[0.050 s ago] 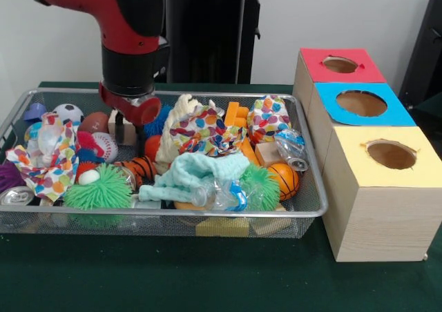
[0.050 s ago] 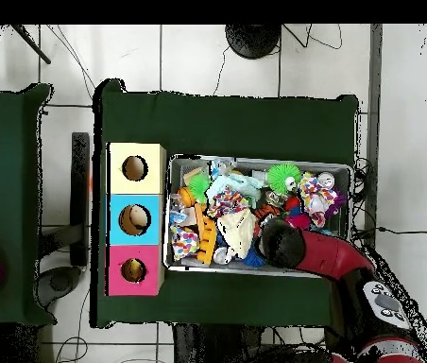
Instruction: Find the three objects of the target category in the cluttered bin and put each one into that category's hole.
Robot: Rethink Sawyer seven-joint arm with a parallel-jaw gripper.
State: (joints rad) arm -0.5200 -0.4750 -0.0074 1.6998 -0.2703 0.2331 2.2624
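Your end effector (image 1: 128, 122) is down inside the wire bin (image 1: 314, 200), at the back left part in the front view; it is released. Just beside it lie a blue spiky ball (image 1: 159, 122), a baseball (image 1: 105, 145) and a brown football (image 1: 92, 122). Farther out you see a mint cloth (image 1: 188, 175), a green spiky ball (image 1: 103, 190), a small basketball (image 1: 284, 179) and a crushed plastic bottle (image 1: 219, 195). Three wooden boxes stand just beside the bin: red top (image 1: 342, 65), blue top (image 1: 362, 103), yellow top (image 1: 388, 155), each with a round hole. All rest on a dark green bench (image 1: 173, 270). Overhead, the floor (image 2: 208, 57) is pale tile with cables, and a second green table (image 2: 5, 189) stands apart.
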